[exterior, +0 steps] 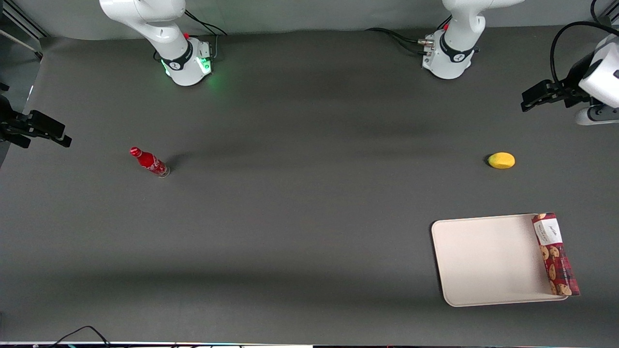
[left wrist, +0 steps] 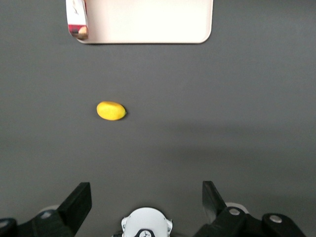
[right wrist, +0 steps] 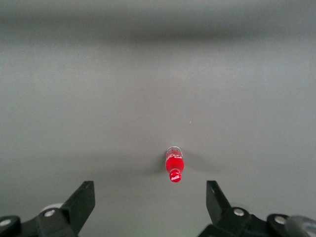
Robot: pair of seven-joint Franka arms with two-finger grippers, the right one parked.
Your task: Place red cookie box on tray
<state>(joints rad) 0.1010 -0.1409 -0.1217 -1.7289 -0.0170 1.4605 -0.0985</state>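
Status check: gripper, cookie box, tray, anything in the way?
Gripper open, empty, raised at working arm's table end. Red cookie box lies along tray edge. Lemon clear.

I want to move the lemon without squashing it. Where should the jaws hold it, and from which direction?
Judging by its pose, grip the lemon across its short middle, coming straight down from above: it lies flat on the table with nothing touching it. The gripper hangs open above the table, away from the lemon.
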